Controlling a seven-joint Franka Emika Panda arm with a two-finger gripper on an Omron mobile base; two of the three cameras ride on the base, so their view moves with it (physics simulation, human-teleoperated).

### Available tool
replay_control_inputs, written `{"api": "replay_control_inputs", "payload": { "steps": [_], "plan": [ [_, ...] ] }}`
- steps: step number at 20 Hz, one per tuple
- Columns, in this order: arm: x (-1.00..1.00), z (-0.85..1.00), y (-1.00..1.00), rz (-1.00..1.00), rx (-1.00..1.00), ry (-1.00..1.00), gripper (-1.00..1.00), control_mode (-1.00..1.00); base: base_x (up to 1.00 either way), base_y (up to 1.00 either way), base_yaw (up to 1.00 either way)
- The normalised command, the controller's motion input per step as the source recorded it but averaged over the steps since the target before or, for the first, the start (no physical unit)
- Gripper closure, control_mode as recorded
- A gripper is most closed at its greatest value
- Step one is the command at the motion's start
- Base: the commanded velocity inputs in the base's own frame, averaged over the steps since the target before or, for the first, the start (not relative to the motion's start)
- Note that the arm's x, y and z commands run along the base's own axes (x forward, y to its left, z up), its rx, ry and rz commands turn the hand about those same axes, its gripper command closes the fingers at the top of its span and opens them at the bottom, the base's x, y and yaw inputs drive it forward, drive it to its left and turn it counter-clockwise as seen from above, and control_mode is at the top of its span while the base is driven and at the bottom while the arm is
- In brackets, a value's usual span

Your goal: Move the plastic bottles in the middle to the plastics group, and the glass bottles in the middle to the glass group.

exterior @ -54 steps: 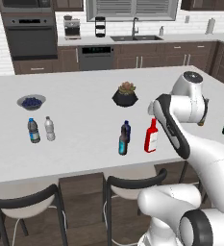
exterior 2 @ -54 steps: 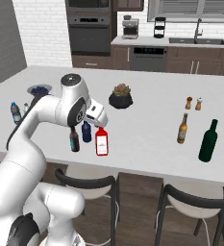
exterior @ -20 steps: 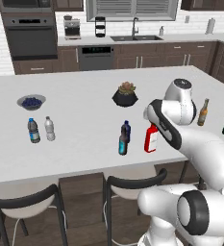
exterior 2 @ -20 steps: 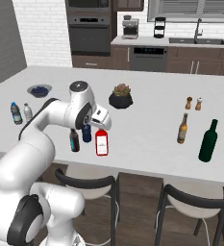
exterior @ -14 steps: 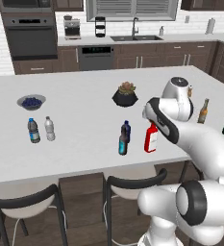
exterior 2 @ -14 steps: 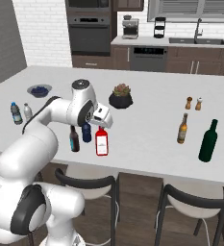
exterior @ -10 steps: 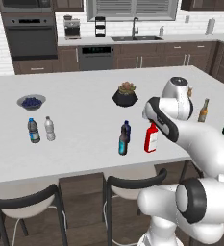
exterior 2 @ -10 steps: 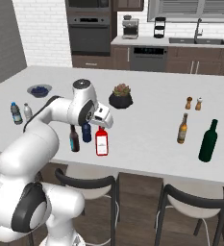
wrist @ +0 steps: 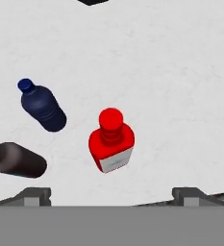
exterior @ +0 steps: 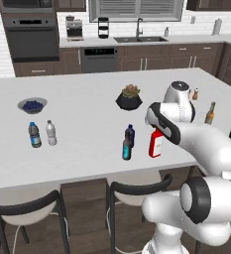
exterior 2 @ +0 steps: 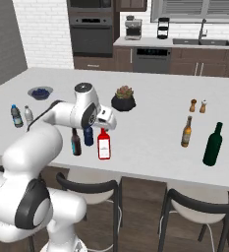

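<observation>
The red squarish glass bottle (wrist: 111, 141) stands upright right below my open gripper (wrist: 112, 194), which hovers above it with nothing between its fingers. From the base this red bottle (exterior 2: 104, 145) is at the island's front edge, under the hand. Left of it stand the stout navy plastic bottle (exterior 2: 88, 136) and the slim dark bottle with a teal label (exterior 2: 76, 142). The two clear water bottles (exterior: 34, 135) of the plastics group stand far left. The amber bottle (exterior 2: 186, 132) and the dark green bottle (exterior 2: 213, 144) of the glass group stand far right.
A potted succulent (exterior 2: 123, 100) sits behind the middle bottles. A bowl of blueberries (exterior: 32, 104) is at the back left. Salt and pepper shakers (exterior 2: 198, 105) stand behind the amber bottle. Two stools (exterior 2: 91, 189) line the island's near edge.
My hand has shifted slightly and settled over the red bottle. The jaws stay wide. No bottle has moved.
</observation>
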Motion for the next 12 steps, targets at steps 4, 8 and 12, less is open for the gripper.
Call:
{"api": "replay_control_inputs", "payload": {
  "steps": [4,8,12],
  "plan": [
    [0.3,0.0,0.0,0.06,0.0,0.0,-1.0,-1.0,0.0,0.0,0.0],
    [0.16,0.0,-0.02,0.04,0.0,0.0,-1.0,-1.0,0.0,0.0,0.0],
    [0.04,-0.09,-0.03,0.02,0.0,0.0,-1.0,-1.0,0.0,0.0,0.0]
  ]
}}
